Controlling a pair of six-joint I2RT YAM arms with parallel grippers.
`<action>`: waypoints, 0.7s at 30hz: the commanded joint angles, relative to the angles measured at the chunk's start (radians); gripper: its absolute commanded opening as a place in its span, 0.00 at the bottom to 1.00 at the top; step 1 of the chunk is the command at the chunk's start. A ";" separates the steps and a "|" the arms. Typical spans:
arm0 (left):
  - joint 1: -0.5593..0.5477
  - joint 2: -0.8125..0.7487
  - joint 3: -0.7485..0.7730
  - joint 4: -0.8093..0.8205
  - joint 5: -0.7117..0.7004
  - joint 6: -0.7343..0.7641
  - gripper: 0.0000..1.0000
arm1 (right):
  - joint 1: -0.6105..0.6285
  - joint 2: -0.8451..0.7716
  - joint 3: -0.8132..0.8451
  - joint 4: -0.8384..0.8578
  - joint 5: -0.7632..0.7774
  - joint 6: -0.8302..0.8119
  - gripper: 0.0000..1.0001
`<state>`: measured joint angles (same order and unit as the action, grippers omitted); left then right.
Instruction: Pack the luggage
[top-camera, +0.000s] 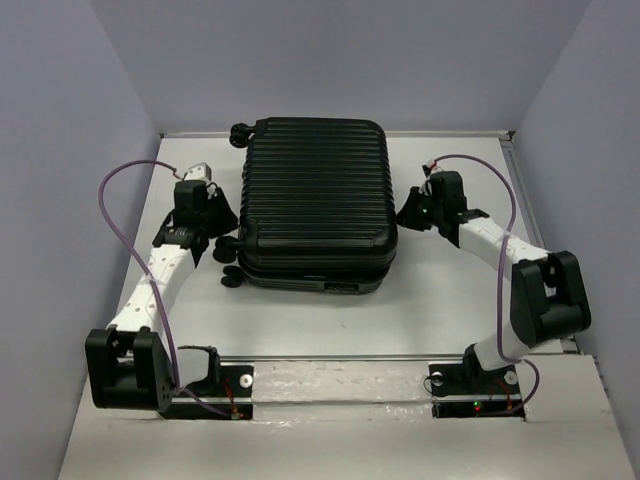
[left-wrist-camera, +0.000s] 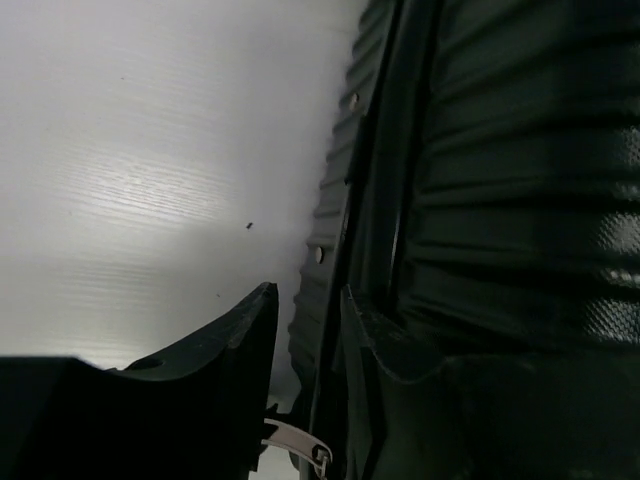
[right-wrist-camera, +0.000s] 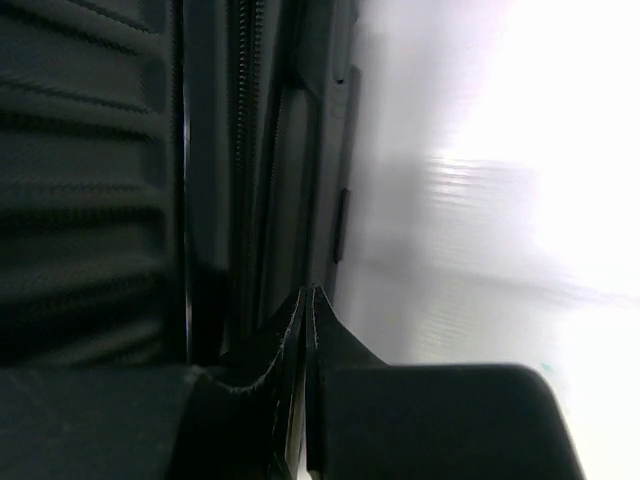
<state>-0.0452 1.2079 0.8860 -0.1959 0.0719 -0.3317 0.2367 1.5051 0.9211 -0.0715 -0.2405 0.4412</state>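
- the luggage (top-camera: 318, 200) lies flat and shut, directly between the two pincers, ribbed lid up, with a wheel (top-camera: 240, 133) at the corner beyond the left one.
- the left pincer (left-wrist-camera: 305, 310) is hard against the case's side. its fingers stand well apart, one finger (left-wrist-camera: 375, 345) close by the seam between the shells, the other out over the bare table (top-camera: 300, 330). i see nothing gripped between them.
- the right pincer (right-wrist-camera: 308, 300) sits at the opposite side, tips pressed together with nothing in them, just beside the zip line (right-wrist-camera: 243, 120).
- to my eye the lid has yet to be raised for packing. if only one side lifts, the case could twist or skid away from that pincer.
- a closed tip poking at the seam could slip off the smooth shell. if the zip is fastened, prying would only shove the whole case.
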 joint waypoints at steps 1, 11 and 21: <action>-0.051 -0.048 -0.047 -0.019 0.054 0.036 0.42 | 0.039 0.099 0.145 0.029 -0.118 -0.010 0.07; -0.261 -0.183 -0.160 -0.071 0.129 -0.055 0.36 | 0.202 0.612 0.988 -0.215 -0.267 -0.030 0.09; -0.361 -0.470 0.128 -0.353 -0.228 -0.050 0.69 | 0.133 0.638 1.235 -0.462 0.077 -0.028 0.92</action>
<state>-0.4026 0.8127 0.8104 -0.5205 -0.0395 -0.3664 0.3244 2.3184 2.2620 -0.4660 -0.2420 0.4034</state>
